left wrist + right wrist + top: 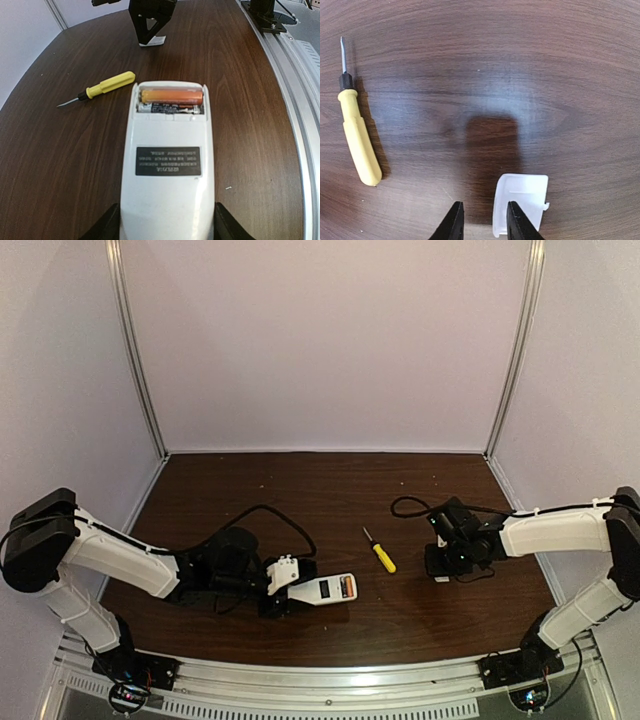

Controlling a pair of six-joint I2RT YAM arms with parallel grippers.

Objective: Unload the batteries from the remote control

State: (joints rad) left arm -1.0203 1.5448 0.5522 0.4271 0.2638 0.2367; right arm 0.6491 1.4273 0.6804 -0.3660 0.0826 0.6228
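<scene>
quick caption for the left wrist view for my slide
Left gripper holds the opened remote control, an orange battery exposed, yellow screwdriver lying nearby.

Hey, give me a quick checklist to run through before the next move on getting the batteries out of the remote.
1. Compartment open: ok, the cover lies on the table, off the remote control.
2. Remote held: ok, the left gripper clamps it.
3. Cell reachable: ok, an orange battery shows.
4. Second cell present: cannot tell.
5. Picking gripper free: ok, the right gripper has its jaws apart, nothing between.
6. Path to the remote: perhaps not ok, the screwdriver lies between.
</scene>
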